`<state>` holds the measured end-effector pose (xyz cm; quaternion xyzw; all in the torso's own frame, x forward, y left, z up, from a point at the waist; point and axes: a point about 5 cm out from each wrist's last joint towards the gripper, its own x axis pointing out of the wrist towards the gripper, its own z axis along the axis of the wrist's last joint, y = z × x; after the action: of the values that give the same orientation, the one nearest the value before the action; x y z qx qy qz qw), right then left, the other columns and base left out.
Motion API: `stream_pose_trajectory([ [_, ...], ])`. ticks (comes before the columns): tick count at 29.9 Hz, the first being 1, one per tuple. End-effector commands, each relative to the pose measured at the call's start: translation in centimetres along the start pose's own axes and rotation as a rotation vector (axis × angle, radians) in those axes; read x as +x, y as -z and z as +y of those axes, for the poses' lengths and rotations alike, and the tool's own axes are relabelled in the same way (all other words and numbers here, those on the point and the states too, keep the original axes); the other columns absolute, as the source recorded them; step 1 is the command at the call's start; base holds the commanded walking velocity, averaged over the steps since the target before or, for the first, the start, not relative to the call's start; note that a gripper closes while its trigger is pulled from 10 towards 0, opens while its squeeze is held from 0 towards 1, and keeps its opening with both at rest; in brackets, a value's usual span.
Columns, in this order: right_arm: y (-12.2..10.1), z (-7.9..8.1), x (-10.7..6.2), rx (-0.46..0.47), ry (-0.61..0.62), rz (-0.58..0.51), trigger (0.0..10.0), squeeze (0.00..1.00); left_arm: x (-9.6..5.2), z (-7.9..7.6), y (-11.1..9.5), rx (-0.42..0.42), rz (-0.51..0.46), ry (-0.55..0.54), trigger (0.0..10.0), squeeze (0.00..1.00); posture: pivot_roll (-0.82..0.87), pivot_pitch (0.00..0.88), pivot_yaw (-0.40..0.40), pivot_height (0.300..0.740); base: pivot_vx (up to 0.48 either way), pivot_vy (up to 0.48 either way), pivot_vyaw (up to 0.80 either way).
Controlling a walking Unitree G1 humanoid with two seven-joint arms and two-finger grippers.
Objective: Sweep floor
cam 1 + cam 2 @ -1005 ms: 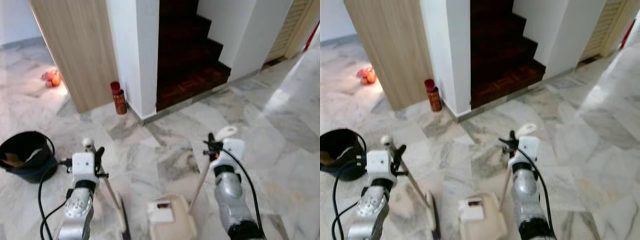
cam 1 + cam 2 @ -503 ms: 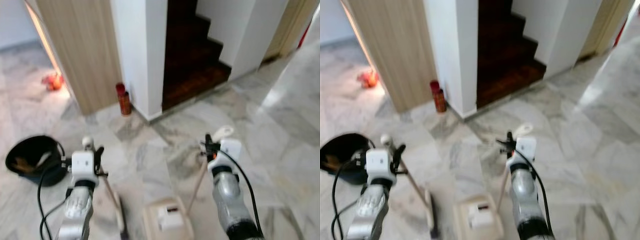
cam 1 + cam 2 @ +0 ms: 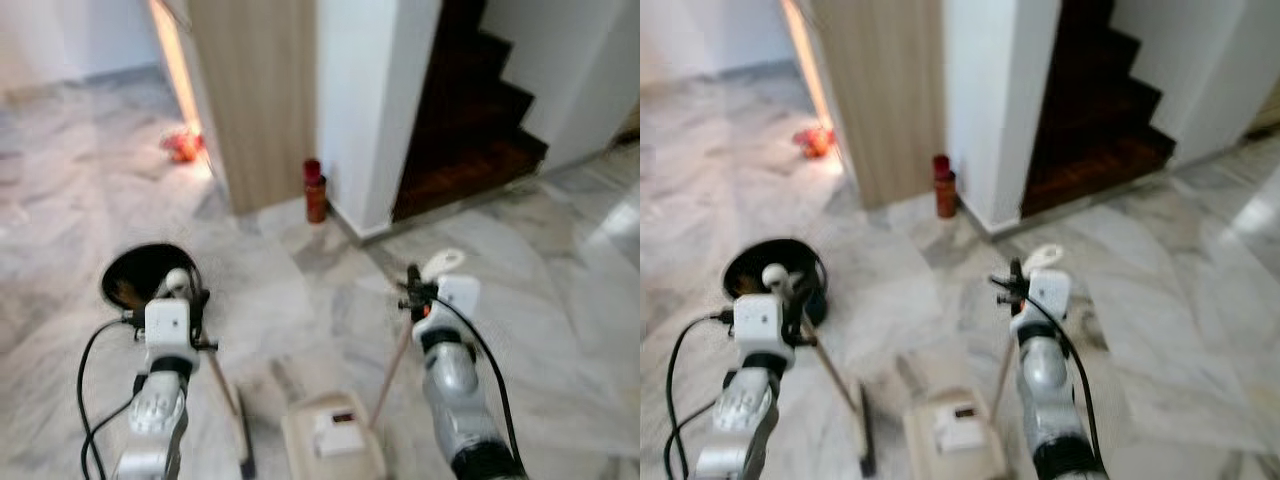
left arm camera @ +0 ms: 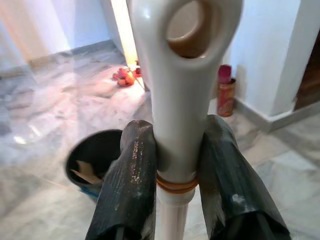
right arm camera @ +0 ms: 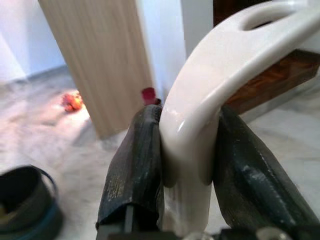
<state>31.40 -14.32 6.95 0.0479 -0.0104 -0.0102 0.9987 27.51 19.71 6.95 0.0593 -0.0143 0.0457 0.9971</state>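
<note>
**Broom in my left gripper, dustpan in my right, on the marble floor**

My left gripper (image 4: 170,165) is clamped on the cream plastic broom handle (image 4: 182,100), its two black fingers (image 4: 131,180) pressed to either side just under the hanging loop at the handle's tip. From there the thin handle slopes down to the dark broom head (image 3: 243,445), which rests on the grey-veined white marble floor (image 3: 560,330) just beside the cream plastic dustpan (image 3: 330,440). My right gripper (image 5: 185,150) grips the dustpan's cream curved handle (image 5: 210,95), one finger on each side below the open grip loop; its pale stick (image 3: 390,375) runs down to the pan, which sits on the floor between my two arms.

Beyond the dustpan, on the broom's side, stands a round black bucket (image 3: 145,280) with some scraps inside; I cannot make out what they are. Further from the dustpan, a red and brown cylindrical can (image 3: 314,190) stands against the foot of the white wall corner (image 3: 365,100), beside a light wooden panel (image 3: 255,90). A small orange-red bundle (image 3: 182,146) lies past the panel, too blurred to identify. Dark wooden stairs (image 3: 470,130) rise on the far side of the white corner.

The dustpan's near edge is cut off by the head views' bottom border, the broom head's lower end is just inside it, and everything is softened by blur.
</note>
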Motion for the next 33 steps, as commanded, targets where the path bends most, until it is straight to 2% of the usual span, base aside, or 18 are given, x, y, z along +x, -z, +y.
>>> stream_pose_trajectory([
  [1, -0.59, -0.59, 0.08, 0.01, 0.024, -0.034, 10.0, 0.0, 0.24, -0.11, -0.73, 0.003, -0.032, 0.004, 10.0, 0.0, 0.12, 0.008, 0.025, 0.74, 0.0, 0.349, 0.0],
  [20, -0.6, -0.49, 0.11, 0.011, 0.019, -0.035, 10.0, 0.0, 0.28, -0.08, -0.72, 0.006, -0.031, 0.002, 10.0, 0.0, 0.12, 0.006, 0.027, 0.74, 0.0, 0.349, 0.0],
  [28, -0.6, -0.44, 0.11, 0.015, 0.018, -0.035, 10.0, 0.0, 0.31, -0.06, -0.75, 0.01, -0.03, 0.002, 10.0, 0.0, 0.12, 0.006, 0.028, 0.74, 0.0, 0.349, 0.55],
  [33, -0.59, -0.44, 0.11, 0.018, 0.02, -0.035, 10.0, 0.0, 0.32, -0.04, -0.76, 0.01, -0.03, 0.003, 10.0, 0.0, 0.12, 0.007, 0.029, 0.74, 0.0, 0.349, 0.0],
])
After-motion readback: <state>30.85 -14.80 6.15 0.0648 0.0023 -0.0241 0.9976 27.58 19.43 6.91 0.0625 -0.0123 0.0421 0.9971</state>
